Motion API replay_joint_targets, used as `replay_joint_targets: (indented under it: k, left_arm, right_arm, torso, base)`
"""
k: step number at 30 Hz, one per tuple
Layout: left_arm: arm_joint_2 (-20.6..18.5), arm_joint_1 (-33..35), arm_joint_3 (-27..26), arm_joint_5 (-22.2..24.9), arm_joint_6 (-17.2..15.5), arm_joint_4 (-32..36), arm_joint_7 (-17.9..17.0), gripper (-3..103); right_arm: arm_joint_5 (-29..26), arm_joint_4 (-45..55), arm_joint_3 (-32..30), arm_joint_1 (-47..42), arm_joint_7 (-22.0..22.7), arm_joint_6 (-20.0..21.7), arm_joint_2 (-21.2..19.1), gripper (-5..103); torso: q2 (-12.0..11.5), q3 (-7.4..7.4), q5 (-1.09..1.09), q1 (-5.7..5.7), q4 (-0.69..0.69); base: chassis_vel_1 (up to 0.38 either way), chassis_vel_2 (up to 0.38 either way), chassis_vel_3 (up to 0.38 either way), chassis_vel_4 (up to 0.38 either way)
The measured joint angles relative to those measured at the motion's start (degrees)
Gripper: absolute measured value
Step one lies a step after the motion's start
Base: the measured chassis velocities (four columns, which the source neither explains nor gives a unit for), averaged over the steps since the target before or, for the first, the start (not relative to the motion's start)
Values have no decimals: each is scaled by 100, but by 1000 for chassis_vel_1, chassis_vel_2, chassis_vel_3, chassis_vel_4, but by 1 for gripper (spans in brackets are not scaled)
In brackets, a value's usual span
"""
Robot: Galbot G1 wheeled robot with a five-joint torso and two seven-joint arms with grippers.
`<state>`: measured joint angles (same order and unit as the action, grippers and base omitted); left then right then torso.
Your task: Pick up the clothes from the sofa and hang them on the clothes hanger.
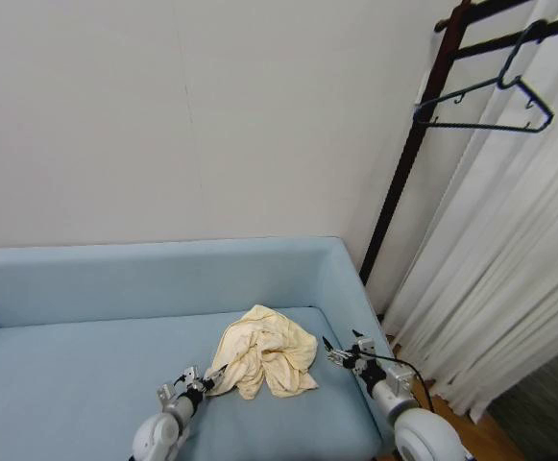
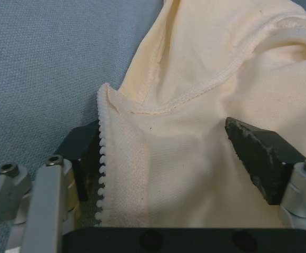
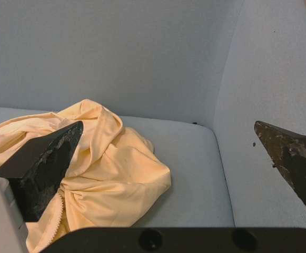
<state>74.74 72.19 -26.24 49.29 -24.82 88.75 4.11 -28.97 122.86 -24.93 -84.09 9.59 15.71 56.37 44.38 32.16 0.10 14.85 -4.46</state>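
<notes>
One sofa point(image 1: 86, 288). One yellow garment point(image 1: 264, 360) near the right end of its seat. One black hanger point(image 1: 495, 106) on one dark rack point(image 1: 408, 163). One white curtain point(image 1: 509, 269). Two grippers: left gripper point(image 1: 214, 376), right gripper point(image 1: 331, 353), near the seat's front edge.

my head camera sits high and looks forward and down on the sofa point(image 1: 86, 288), far enough back to take in the wall point(image 1: 163, 115), the rack point(image 1: 408, 163) and the curtain point(image 1: 509, 269) on my right. the left wrist camera looks out along the left gripper point(image 2: 163, 142) from very close, almost on the yellow garment point(image 2: 195, 89), with a strip of seat beside it. the right wrist camera looks low across the seat past the right gripper point(image 3: 168, 126) toward the backrest and the corner, from a bit farther off. all three views share the yellow garment; the head view also takes in both grippers.
</notes>
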Motion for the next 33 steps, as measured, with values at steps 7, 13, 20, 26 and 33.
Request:
replay_joint_targets:
  k: [7, 13, 20, 26, 33]
  left_arm:
    - [-3, -31, 81, -16, 18, 173, -79, 54]
    - [-93, 64, 94, -4, 16, 508, -200, 33]
    - [-290, 314, -52, -76, 111, 1031, -313, 12]
    - [-731, 723, -382, -163, 175, 1922, -407, 1]
    - [-1306, 838, -598, -64, 173, 2515, -621, 1]
  right_arm:
    - [62, -26, -9, 4, 1, -8, 0, 100]
    - [93, -59, 38, 64, -1, -9, 68, 100]
    - [109, -183, 140, 178, -37, -10, 126, 100]
    - [-167, -799, 665, 690, -335, 2, 243, 100]
    - [-890, -1731, 1792, 1849, -239, 173, 565, 100]
  torso:
    - [-1, 1, -9, 1, -5]
    - [-1, 1, -5, 2, -6]
    - [-1, 1, -5, 2, -1]
    - [0, 0, -3, 2, -1]
    - [-1, 1, -5, 2, 3]
  base:
    - [0, 0, 0, 0]
    - [0, 0, 0, 0]
    - [0, 0, 0, 0]
    - [0, 0, 0, 0]
    - [0, 0, 0, 0]
